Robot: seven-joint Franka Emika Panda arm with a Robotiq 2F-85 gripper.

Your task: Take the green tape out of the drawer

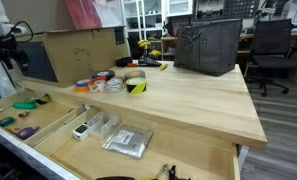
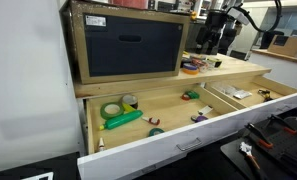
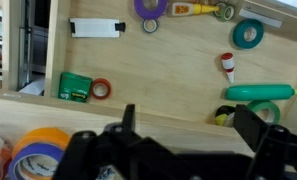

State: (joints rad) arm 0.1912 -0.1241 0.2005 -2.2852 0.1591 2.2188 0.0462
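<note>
Both exterior views face the drawer (image 2: 173,109) from opposite ends; the wrist view looks straight down.

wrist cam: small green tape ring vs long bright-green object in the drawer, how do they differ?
Shape: the small green tape ring is a hoop with an open centre; the long bright-green object is a solid bar. Colour: the ring is darker, bluish green; the bar brighter. Place: the ring lies higher in the wrist view, the bar lower. Both lie flat in the light-wood drawer.

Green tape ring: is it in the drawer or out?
In: the small green ring-shaped tape roll lies flat inside the light-wood drawer.
</note>
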